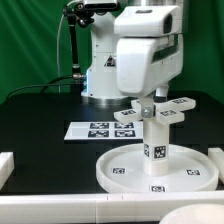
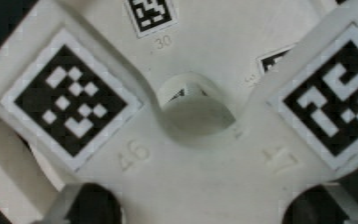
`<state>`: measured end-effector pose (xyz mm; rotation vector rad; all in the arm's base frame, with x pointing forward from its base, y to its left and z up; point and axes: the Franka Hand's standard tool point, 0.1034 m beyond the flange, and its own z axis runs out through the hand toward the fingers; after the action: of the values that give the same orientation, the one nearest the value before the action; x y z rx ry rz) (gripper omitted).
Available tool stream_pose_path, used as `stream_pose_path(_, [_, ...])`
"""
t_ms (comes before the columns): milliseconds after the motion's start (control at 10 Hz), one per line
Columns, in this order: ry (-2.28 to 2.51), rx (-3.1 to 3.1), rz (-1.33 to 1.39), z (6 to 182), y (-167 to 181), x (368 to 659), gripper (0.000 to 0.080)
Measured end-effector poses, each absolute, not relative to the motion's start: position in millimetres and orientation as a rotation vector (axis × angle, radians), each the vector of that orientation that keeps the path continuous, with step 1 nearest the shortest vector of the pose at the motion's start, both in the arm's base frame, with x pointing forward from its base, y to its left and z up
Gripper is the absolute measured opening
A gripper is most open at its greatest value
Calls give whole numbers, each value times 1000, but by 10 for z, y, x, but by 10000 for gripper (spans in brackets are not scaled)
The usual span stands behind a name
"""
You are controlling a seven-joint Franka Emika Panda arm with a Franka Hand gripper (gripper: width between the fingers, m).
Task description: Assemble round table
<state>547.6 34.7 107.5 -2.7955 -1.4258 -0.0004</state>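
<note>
On the exterior view's left, the marker board [image 1: 98,130] lies flat on the black table [image 1: 40,112], well apart from the work. Toward the middle, the round disc [image 1: 125,172] rests near the front of the table. The leg [image 1: 155,146] stands upright on it, and the cross-shaped piece [image 1: 150,114] is perched on top of the leg, directly beneath the gripper [image 1: 148,103]. The jaws are closed on that piece, though the fingers are hidden in the exterior view, and the wrist view is filled by its tagged arms.

The stack is judged tall and narrow. If the cross-shaped piece is not seated square on the leg, a downward push or a twist could jam it. A sideways pull could tip the leg or drag the disc across the table.

Open room is found on the left, between the marker board and the low white wall [image 1: 50,208] along the front. The disc's rim lies close to that wall. To the right the disc nearly reaches the picture's edge, and the space beyond cannot be judged.
</note>
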Motion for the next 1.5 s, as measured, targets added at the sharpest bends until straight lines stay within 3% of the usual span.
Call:
stream_pose_path(600, [-207,-3129,-16,1072,397,5462,442])
stream_pose_path(1200, [425,-3097,-13,1067,407,5462,443])
stream_pose_path(1500, [970,-2911,-33,1058,387,5482,443])
